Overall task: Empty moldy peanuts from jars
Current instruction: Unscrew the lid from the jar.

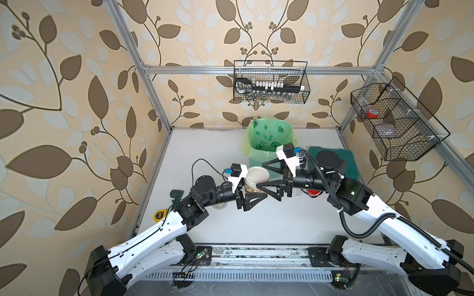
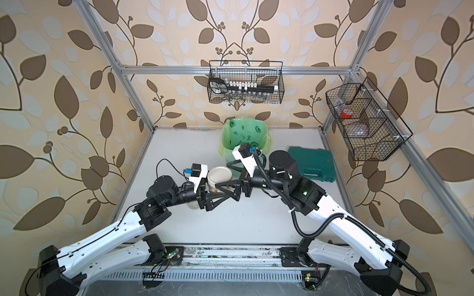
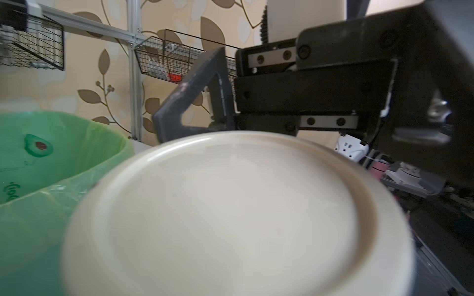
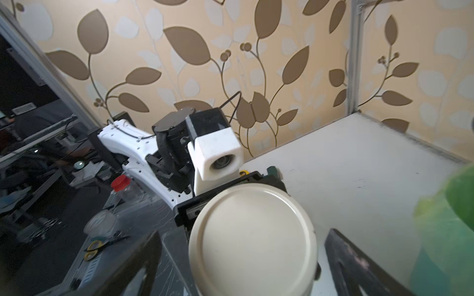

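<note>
Big white table (image 1: 256,225) fills the middle of both top views, with the green-bagged bin (image 1: 266,138) at center back. Just below the bin, the left gripper (image 1: 252,192) is clamped on a clear jar (image 1: 255,179), moldy peanuts (image 1: 250,190) in the bottom. The right gripper (image 1: 260,176) is spread wide, one finger on either side of the beige lid (image 4: 252,230), not touching it.

Clear beige-lidded jar (image 1: 256,179), peanuts (image 1: 250,190) inside

The jar (image 1: 257,176) is occupying mid-table, directly before the bin (image 1: 266,138).
The tool case (image 2: 314,164) is lying right of the bin, the tape measure (image 1: 160,214) at the table's (image 1: 256,225) left edge, a wire basket (image 1: 272,82) hanging above behind.
</note>
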{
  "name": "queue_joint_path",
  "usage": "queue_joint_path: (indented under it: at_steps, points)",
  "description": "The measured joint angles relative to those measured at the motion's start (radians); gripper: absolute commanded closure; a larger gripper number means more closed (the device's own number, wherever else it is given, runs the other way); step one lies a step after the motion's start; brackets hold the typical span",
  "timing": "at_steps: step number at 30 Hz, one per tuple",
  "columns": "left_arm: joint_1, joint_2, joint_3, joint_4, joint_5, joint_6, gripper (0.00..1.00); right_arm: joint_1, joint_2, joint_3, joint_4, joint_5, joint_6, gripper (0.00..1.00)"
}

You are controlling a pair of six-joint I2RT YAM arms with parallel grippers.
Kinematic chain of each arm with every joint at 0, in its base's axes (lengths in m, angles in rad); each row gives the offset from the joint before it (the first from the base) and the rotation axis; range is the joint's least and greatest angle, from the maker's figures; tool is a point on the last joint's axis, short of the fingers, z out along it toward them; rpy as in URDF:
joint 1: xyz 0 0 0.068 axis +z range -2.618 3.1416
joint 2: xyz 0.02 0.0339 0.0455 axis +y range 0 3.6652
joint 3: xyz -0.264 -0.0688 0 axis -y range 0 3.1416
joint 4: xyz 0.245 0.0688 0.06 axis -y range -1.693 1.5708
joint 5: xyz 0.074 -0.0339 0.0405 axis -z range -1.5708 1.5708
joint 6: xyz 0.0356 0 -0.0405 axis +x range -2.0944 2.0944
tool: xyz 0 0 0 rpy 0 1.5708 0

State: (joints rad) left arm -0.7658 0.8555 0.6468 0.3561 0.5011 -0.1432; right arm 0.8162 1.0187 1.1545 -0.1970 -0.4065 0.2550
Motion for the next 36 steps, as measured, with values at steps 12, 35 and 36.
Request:
queue_joint_path:
  at_steps: [12,35,36]
  points:
    - [0.001,-0.06,-0.116,-0.024,-0.204,0.089,1.0,0.065,-0.162,-0.168,0.047,0.232,0.019,0.01]
    - [0.001,-0.1,-0.17,0.007,-0.232,0.063,1.0,0.259,0.029,-0.193,0.201,0.471,0.025,0.01]
    - [0.001,-0.1,-0.17,0.007,-0.232,0.063,1.0,0.26,0.035,-0.193,0.21,0.477,0.03,0.0]
